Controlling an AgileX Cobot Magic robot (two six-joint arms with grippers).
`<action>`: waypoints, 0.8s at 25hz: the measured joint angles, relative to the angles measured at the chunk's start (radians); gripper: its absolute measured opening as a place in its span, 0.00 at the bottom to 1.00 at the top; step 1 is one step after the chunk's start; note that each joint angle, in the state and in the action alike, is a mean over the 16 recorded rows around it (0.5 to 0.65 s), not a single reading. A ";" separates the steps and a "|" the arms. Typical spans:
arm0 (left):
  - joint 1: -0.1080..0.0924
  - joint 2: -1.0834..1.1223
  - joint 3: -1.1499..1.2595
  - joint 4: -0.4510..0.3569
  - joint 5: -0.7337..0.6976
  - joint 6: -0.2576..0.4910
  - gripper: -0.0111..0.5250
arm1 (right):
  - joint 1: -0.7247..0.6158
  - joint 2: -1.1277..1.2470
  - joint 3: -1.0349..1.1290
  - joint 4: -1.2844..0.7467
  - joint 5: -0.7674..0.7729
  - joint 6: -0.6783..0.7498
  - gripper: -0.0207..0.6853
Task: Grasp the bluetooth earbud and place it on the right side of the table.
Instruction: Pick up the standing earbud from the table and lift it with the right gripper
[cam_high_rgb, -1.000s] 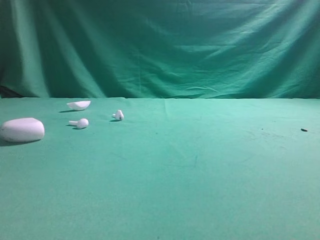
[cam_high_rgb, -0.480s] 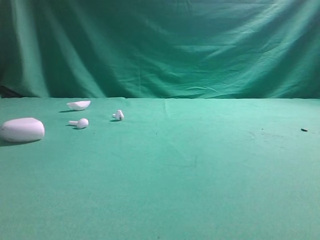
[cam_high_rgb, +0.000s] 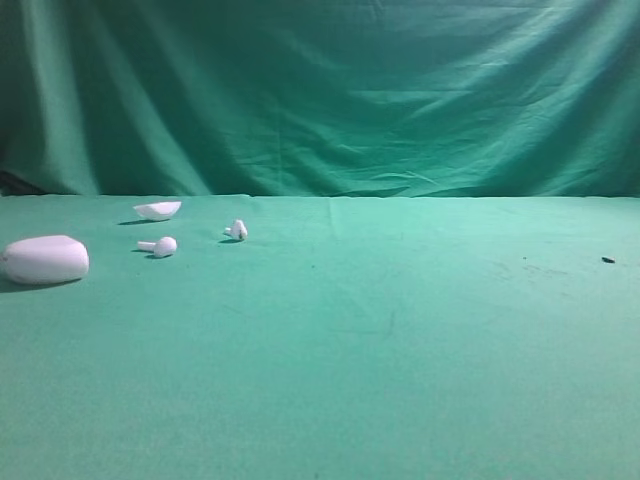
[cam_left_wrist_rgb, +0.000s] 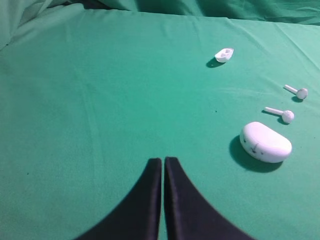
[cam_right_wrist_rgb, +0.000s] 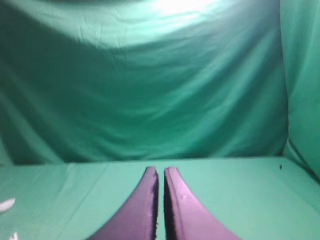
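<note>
The bluetooth earbud (cam_high_rgb: 238, 230) is a tiny white bulb lying on the green table (cam_high_rgb: 400, 340) at the back left. In the left wrist view it lies at the far right (cam_left_wrist_rgb: 299, 92). Its twin (cam_high_rgb: 160, 245), with ball head and straight stem, lies just left of it and also shows in the left wrist view (cam_left_wrist_rgb: 283, 115). My left gripper (cam_left_wrist_rgb: 163, 160) is shut and empty, low over the cloth, well short of the earbuds. My right gripper (cam_right_wrist_rgb: 160, 169) is shut and empty, pointing at the backdrop. Neither gripper shows in the exterior high view.
A large white pebble-shaped case (cam_high_rgb: 45, 259) sits at the far left, nearest my left gripper (cam_left_wrist_rgb: 265, 142). A small white shell-like piece (cam_high_rgb: 158, 210) lies behind the earbuds. A dark speck (cam_high_rgb: 607, 260) marks the right side. Green backdrop (cam_high_rgb: 320, 90) hangs behind.
</note>
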 joint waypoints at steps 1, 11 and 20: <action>0.000 0.000 0.000 0.000 0.000 0.000 0.02 | 0.000 0.018 -0.028 0.002 0.011 0.000 0.03; 0.000 0.000 0.000 0.000 0.000 0.000 0.02 | 0.000 0.368 -0.336 0.033 0.383 -0.041 0.03; 0.000 0.000 0.000 0.000 0.000 0.000 0.02 | 0.072 0.843 -0.583 0.075 0.641 -0.157 0.03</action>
